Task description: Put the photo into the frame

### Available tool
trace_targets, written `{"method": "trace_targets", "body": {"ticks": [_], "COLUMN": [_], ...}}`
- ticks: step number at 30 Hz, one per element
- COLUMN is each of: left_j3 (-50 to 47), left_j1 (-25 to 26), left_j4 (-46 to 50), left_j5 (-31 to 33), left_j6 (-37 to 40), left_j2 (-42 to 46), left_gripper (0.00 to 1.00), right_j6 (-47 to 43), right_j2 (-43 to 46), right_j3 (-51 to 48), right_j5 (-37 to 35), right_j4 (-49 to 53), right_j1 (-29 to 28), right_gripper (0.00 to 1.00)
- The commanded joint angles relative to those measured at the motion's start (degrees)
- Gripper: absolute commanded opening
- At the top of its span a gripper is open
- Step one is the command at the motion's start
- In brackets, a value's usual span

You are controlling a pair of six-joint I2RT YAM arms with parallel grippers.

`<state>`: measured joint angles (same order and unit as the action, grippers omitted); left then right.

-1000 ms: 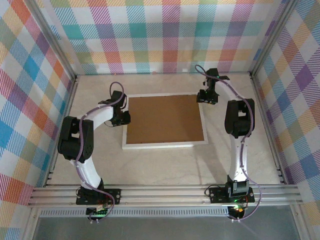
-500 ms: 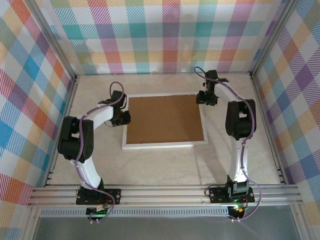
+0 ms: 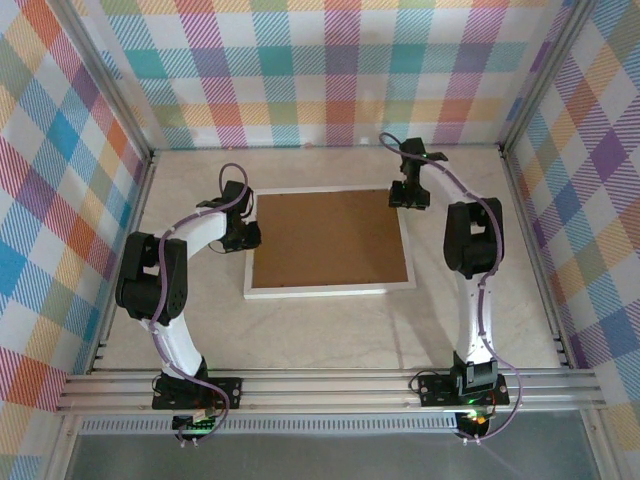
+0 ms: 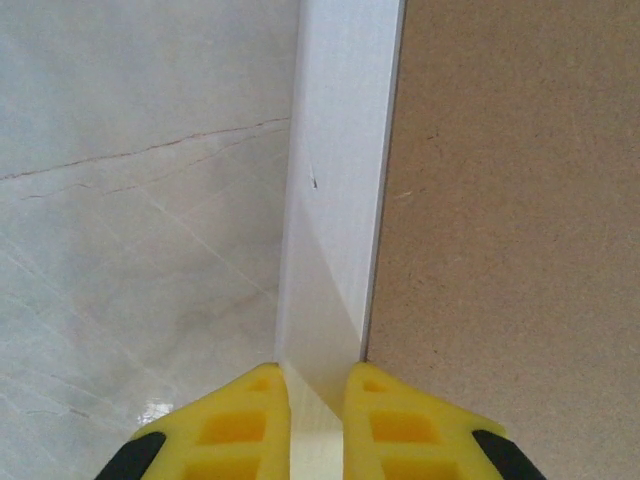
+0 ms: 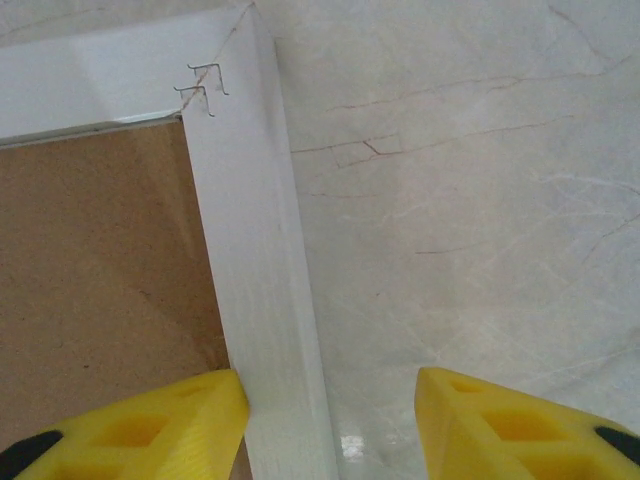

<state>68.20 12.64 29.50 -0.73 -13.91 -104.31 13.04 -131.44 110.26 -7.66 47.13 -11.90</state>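
The white frame (image 3: 330,290) lies face down, brown backing (image 3: 330,238) showing.

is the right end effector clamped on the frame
No, the right end effector is open: the frame lies by one finger, the other clear.

top view looks down from behind; wrist views (seemingly steep) sit close over opposite frame (image 3: 330,291) edges.

The brown backing board (image 3: 330,238) fills the frame (image 3: 330,291), hiding whatever may lie beneath it.
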Motion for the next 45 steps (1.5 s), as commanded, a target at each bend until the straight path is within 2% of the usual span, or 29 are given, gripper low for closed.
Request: {"method": "trace_targets", "body": {"ticks": [1, 7, 12, 17, 22, 25, 31, 40, 45], "left_j3": [0.44, 0.35, 0.48, 0.79, 0.73, 0.56, 0.94, 1.45, 1.40], "left_j1": [1.59, 1.59, 1.60, 1.59, 1.60, 1.59, 1.59, 1.77, 1.82], "left_j4": [0.39, 0.84, 1.30, 1.44, 1.80, 1.79, 1.64, 1.62, 1.88], "left_j5": [-2.40, -0.86, -0.31, -0.32, -0.07, -0.05, -0.58, -2.17, -1.47], "left_j6": [-0.86, -0.85, -0.65, -0.55, -0.32, -0.25, -0.46, -0.08, 0.12], "left_j2": [-1.63, -1.13, -1.25, -1.51, -1.07, -0.98, -1.25, -2.09, -1.85], "left_gripper": [0.14, 0.14, 0.14, 0.13, 0.13, 0.13, 0.13, 0.13, 0.13], "right_j6": [-0.09, -1.21, -2.22, -2.58, -1.70, -2.34, -2.10, -1.52, -0.71], "right_j2": [-4.34, -0.68, 2.38, 2.06, 3.79, 4.31, 0.31, -6.24, -1.07], "right_j3": [0.21, 2.33, 1.86, 0.99, -2.49, -2.30, -1.46, 3.42, 1.38], "right_j5": [3.14, 1.60, 3.43, 5.15, 1.55, 2.25, 8.69, 8.83, 8.13], "right_j4": [7.16, 7.29, 6.45, 6.15, 3.50, 3.68, 4.68, 10.69, 7.34], "right_j1": [-4.00, -0.31, 2.14, 2.15, 2.15, 2.24, 1.63, -1.09, -0.68], "right_gripper": [0.52, 0.53, 0.53, 0.53, 0.52, 0.53, 0.52, 0.51, 0.51]}}
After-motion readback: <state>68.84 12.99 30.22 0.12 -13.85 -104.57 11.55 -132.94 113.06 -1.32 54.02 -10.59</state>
